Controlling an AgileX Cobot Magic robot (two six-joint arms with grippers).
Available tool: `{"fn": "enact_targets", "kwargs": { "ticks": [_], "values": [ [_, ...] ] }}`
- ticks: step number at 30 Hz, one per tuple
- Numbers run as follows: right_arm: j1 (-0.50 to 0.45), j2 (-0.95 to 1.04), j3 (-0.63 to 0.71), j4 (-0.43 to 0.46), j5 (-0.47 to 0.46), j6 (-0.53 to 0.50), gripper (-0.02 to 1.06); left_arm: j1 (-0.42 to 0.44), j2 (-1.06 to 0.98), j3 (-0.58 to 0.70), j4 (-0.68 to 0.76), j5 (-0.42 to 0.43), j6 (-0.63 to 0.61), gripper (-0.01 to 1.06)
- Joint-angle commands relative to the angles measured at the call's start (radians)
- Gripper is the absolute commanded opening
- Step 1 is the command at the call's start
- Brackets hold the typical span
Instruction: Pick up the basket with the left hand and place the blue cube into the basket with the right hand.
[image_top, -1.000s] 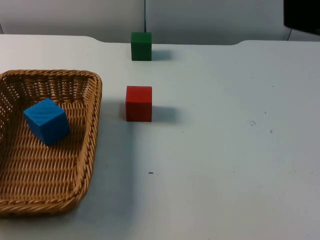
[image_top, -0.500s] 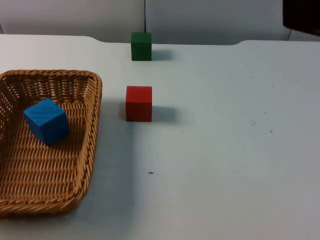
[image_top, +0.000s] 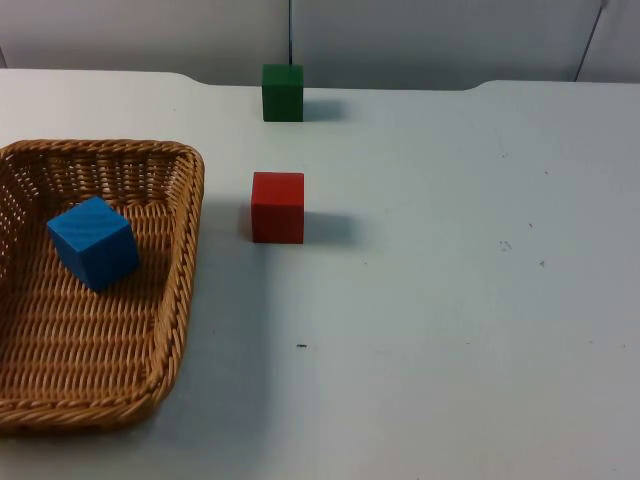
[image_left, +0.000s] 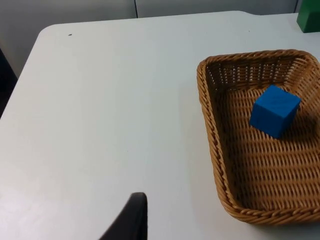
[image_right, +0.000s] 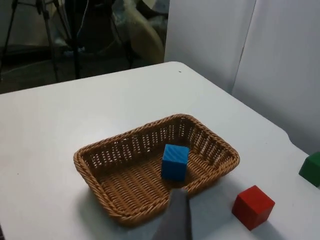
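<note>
A rectangular woven wicker basket sits on the white table top at the lower left of the top view. A blue wooden cube lies inside it, tilted on the woven floor toward the basket's upper half. A red cube stands on the table just right of the basket's upper right corner, apart from the rim. A green cube stands farther up, near the grey partition wall.

The left gripper hangs over bare table beside the basket, well apart from it; whether its jaws are parted cannot be told. The right gripper hovers high above the basket's near rim; its jaw state cannot be told either.
</note>
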Motion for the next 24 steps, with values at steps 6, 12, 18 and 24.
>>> {"fn": "enact_targets", "kwargs": {
  "ticks": [6,12,18,24],
  "values": [
    [0.004,-0.19,0.003,0.011,0.237,-0.009,0.71,-0.006,-0.006,0.002,-0.01,-0.001,0.0,1.05],
    [0.004,-0.33,0.003,0.011,0.401,0.019,0.71,-0.006,-0.006,0.002,-0.01,-0.001,0.0,1.05],
    [0.004,-0.46,0.003,0.0,0.494,0.06,0.71,-0.006,-0.006,0.002,-0.01,-0.001,0.0,1.05],
    [0.004,-0.593,0.003,-0.062,0.581,0.151,0.71,-0.006,-0.006,0.002,-0.01,-0.001,0.0,1.05]
  ]
}}
